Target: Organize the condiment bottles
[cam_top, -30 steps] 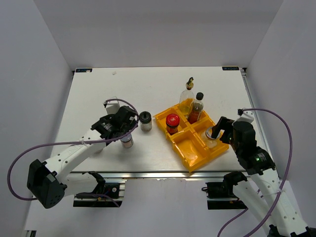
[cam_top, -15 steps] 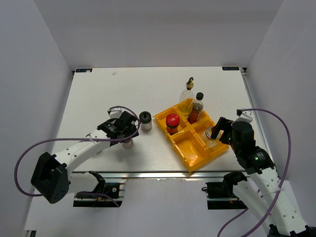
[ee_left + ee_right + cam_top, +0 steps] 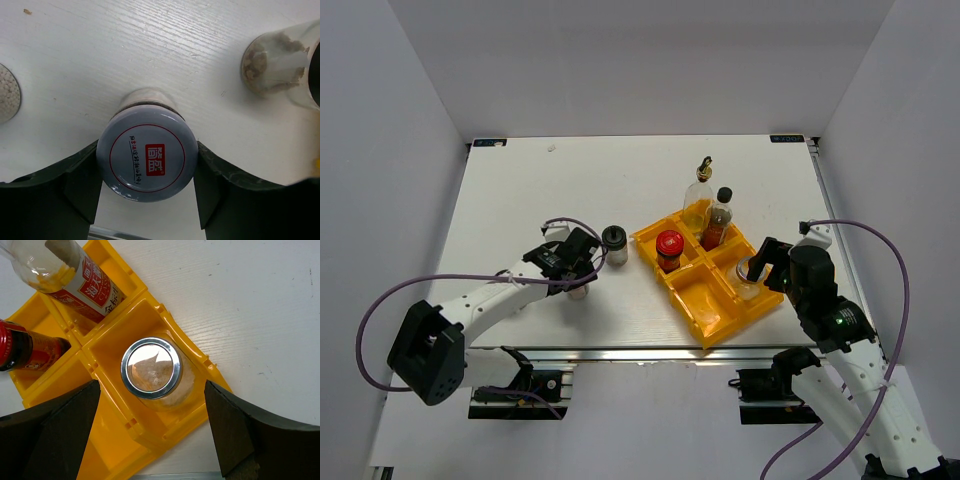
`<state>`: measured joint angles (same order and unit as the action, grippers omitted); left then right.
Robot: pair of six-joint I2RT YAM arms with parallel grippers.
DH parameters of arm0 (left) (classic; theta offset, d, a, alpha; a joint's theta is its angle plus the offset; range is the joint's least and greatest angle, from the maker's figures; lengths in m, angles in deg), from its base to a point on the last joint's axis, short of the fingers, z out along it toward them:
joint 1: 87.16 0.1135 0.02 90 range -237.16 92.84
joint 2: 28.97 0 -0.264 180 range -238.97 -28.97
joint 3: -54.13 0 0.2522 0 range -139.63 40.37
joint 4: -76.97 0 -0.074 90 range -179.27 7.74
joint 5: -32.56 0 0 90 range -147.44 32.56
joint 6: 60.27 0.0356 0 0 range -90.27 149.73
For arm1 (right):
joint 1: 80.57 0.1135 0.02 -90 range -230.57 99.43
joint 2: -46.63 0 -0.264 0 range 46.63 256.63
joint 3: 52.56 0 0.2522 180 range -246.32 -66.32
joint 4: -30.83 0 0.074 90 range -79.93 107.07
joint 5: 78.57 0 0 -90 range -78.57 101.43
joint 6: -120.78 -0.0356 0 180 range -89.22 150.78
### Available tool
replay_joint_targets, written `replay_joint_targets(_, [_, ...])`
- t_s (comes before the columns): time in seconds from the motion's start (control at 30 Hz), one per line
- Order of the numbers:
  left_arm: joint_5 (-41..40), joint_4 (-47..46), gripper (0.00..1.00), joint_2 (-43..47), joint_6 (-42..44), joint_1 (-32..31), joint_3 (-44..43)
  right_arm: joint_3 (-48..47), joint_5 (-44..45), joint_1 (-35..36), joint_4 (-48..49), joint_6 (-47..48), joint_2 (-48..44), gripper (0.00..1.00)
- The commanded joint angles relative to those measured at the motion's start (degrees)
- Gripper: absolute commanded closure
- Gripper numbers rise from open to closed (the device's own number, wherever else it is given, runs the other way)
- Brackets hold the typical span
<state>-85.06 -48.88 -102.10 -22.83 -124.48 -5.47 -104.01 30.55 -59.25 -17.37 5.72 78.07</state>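
My left claw [image 3: 147, 167] clamps the grey-lidded jar [image 3: 147, 154] squarely between its fingers; my right claw [image 3: 151, 385], spread wide, straddles the silver-lidded shaker [image 3: 150, 368] without touching it.

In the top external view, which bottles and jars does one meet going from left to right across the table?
grey-lidded jar, black-lidded shaker, red-lidded jar, gold-spouted glass bottle, black-capped sauce bottle, silver-lidded shaker
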Motion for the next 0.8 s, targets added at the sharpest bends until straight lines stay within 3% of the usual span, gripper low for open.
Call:
replay_joint_targets(0.0, [-2.17,1.45,0.78,2.54,0.26,0.14,-2.23,-0.1,0.22,-0.31,2.0,-0.08,-0.76,0.11])
replay_joint_targets(0.07, [-5.42,4.08,0.89,4.65,-0.18,0.14,-5.03,-0.1,0.4,-0.32,2.0,0.01,-0.85,0.11])
replay_joint_targets(0.17, [-10.34,4.19,0.96,8.42,0.08,0.14,-9.24,-0.28,0.31,-0.31,2.0,-0.08,-0.86,0.11])
replay_joint_targets(0.37, [-10.45,-8.99,0.97,9.33,9.31,0.14,-16.62,-0.28,0.75,-0.32,1.74,-0.08,-0.94,0.11])
replay_joint_targets(0.53, [-2.89,-17.69,0.97,0.72,16.41,0.14,-24.1,-0.28,2.42,-0.32,1.56,-0.87,-1.73,0.11])
replay_joint_targets(0.77, [11.25,-20.51,0.99,-14.49,21.26,0.14,-34.57,-0.19,3.39,-0.31,1.57,-1.04,-1.91,0.11])
